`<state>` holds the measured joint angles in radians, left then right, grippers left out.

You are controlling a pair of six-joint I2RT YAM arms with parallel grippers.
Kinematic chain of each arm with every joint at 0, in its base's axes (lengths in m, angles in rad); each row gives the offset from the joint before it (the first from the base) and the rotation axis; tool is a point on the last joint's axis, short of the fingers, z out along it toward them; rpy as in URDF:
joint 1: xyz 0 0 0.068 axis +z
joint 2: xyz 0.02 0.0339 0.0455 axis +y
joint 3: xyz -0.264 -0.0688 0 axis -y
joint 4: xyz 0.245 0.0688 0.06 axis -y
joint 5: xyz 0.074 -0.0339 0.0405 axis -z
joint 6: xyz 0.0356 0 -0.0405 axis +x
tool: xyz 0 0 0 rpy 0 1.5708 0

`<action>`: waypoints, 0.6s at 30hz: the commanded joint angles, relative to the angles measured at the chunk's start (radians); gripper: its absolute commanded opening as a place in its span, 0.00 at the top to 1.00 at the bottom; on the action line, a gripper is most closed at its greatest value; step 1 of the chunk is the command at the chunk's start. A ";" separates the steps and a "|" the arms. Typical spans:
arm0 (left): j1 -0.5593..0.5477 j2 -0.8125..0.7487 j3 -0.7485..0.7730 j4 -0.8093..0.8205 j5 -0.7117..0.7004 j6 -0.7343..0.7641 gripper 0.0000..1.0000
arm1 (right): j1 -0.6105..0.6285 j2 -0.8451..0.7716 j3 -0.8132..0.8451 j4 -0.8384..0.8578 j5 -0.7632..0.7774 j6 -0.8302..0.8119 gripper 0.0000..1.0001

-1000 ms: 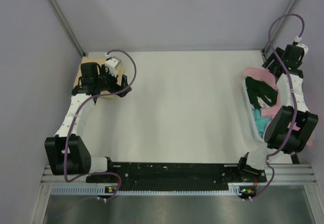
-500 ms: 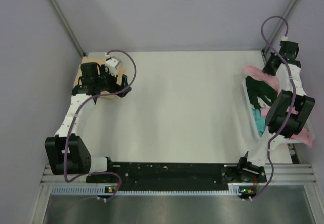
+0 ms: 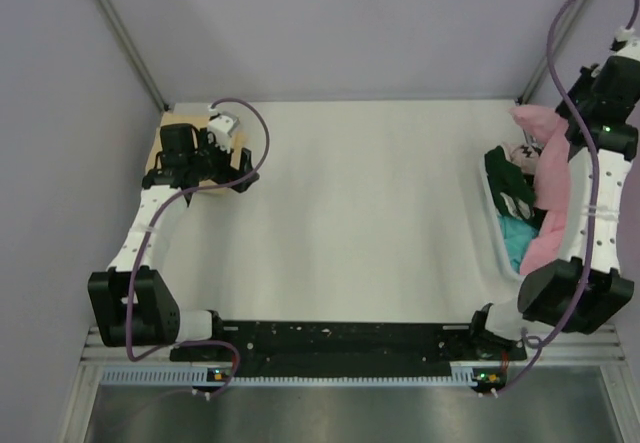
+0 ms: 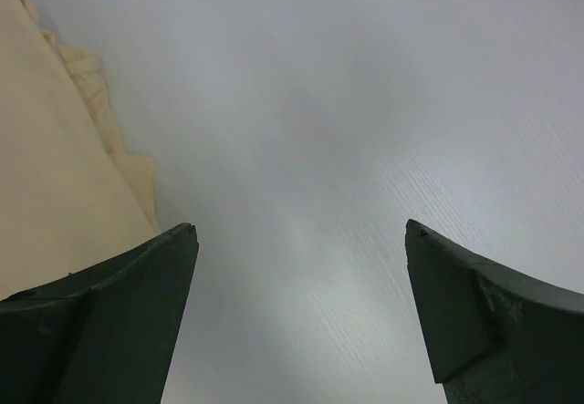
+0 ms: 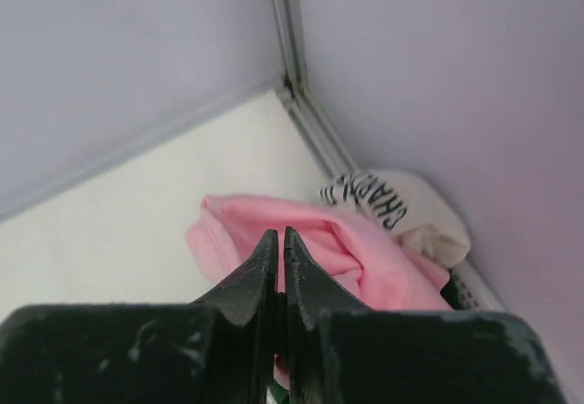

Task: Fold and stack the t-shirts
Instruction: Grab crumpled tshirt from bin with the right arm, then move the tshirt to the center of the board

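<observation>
Far left: tan t-shirt (image 3: pixel 158 155) is mostly lying under left gripper (image 3: pixel 205 163) & wrist, only edges peeking out; in left wrist view it's running off the left edge. Right gripper (image 3: pixel 575 123): tips are too small to make out in top view. Pink t-shirt (image 3: pixel 548 178) is running behind right arm (image 3: pixel 592 198) on its right side. Teal t-shirt (image 3: pixel 512 238) is showing just a patch under the others. White t-shirt (image 5: pixel 392 205): print is folding under, not fully readable. In right wrist view, fingers (image 5: pixel 251 276) are covering the pinch spot.
</observation>
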<state>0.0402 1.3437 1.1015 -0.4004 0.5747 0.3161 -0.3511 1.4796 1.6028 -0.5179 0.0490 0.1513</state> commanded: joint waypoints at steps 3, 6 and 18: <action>-0.005 -0.083 -0.008 0.070 -0.067 -0.025 0.01 | 0.001 -0.243 0.202 0.162 0.042 -0.029 1.00; -0.005 -0.117 -0.031 0.126 -0.131 -0.038 0.01 | 0.001 -0.307 0.266 0.206 -0.046 0.014 1.00; 0.000 -0.137 0.031 0.199 -0.504 -0.068 0.01 | 0.131 -0.248 0.460 0.674 -0.784 0.640 1.00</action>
<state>0.0387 1.2438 1.0798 -0.2790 0.1841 0.2634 -0.3252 1.1294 1.9976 -0.0734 -0.4576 0.4717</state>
